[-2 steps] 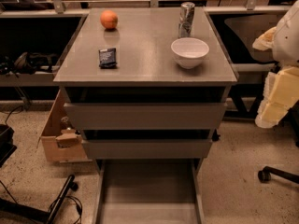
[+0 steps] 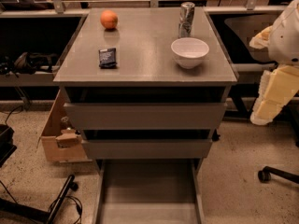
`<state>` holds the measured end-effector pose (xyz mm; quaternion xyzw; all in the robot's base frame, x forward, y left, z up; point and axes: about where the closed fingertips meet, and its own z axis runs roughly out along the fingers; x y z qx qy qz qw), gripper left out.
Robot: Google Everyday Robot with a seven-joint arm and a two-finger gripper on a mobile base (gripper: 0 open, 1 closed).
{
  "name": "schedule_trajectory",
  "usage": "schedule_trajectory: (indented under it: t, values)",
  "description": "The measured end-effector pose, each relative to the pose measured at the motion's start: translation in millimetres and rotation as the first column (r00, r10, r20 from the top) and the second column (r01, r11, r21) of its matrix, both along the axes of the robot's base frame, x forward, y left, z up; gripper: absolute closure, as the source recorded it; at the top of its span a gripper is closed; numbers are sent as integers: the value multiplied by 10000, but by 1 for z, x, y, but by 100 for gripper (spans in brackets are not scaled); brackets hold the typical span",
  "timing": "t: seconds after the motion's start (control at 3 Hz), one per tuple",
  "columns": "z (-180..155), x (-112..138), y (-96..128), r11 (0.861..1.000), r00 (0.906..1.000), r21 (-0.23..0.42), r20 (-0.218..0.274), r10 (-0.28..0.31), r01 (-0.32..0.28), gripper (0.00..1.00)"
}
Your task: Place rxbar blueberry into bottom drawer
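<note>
Speckled workshop floor (image 2: 28,181), dark benches behind, open brown cardboard box (image 2: 58,141) to the left of a grey metal cabinet. Little visible change from 0.7 s ago. Every item on the smooth matte grey cabinet top (image 2: 145,41) sits where it did, and the white-and-cream robot arm (image 2: 285,31) is moving slightly left off the right side. So the task reads as not started, with reach and pick both ahead.

Small flat rectangular dark blue-black wrapped rxbar blueberry (image 2: 107,58), pale lettering up, lies flat on the left-centre of the top, untouched and well apart from the gripper. The wrapper looks thin and glossy, probably slippery and low-profile, so a pinch across the short sides seems the way in. Round orange ball (image 2: 109,19) sits behind it, apart. Round glossy white bowl (image 2: 189,52), ceramic-looking, is on the right. Shiny silver metal can (image 2: 187,18) stands upright just behind the bowl.

Cream padded gripper (image 2: 267,107) hangs pointing down beside the cabinet's right edge, above top level, with nothing visibly held. It is fully open.

Deep grey metal bottom drawer (image 2: 149,190) is pulled out, flat grey floor showing between thin side rails, ready to receive. Two shallower grey upper drawers (image 2: 145,116) stand partly out above it, overhanging its rear.
</note>
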<state>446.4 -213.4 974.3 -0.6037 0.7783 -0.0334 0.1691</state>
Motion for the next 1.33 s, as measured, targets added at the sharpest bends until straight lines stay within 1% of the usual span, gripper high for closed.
schedule_trajectory:
  t: [0.33,0.67,1.0,1.33]
  values:
    - [-18,35,13,9970,9997,761,196,-140,125,0]
    - [-27,84,22,9885,9964,1270,109,-842,821,0]
    - [-17,136,41,9738,9797,1105,38,-2003,1986,0]
    - [-18,192,63,9414,9441,719,-155,-3293,3295,0]
